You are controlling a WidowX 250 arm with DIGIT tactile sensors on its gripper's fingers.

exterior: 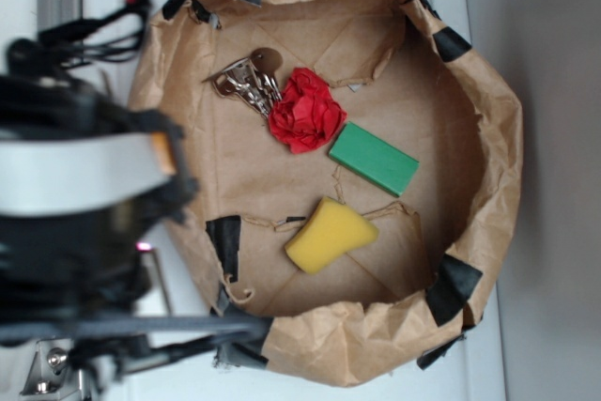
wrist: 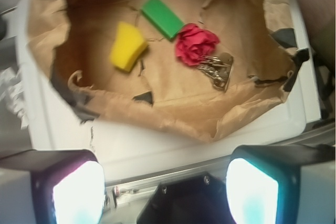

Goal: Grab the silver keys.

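Hovering outside the paper bin, my gripper (wrist: 165, 192) has its two pads spread wide apart with nothing between them. Status: no part of the grab is complete. Approach, descent and closure all remain.

The silver keys (wrist: 215, 69) lie on the bin floor near the wall closest to me, on my right-hand side in the wrist view. The key bunch touches, or sits just beside, the red paper ball (wrist: 195, 43); I cannot tell whether the ball overlaps the ring. The brownish tag (exterior: 266, 59) points away from the ball.

Clearances:
- The brown paper bin wall (exterior: 488, 119) rises crumpled on every side, so entry must come from above, over the near rim.
- Bare floor is open on the side of the keys facing away from the ball; that is the better place for one pad, in my judgement.
- The green block (wrist: 163, 17) and yellow sponge (wrist: 127, 46) lie well apart from the keys and should not interfere.
- Risk: closing on the ball side may pinch paper along with metal.
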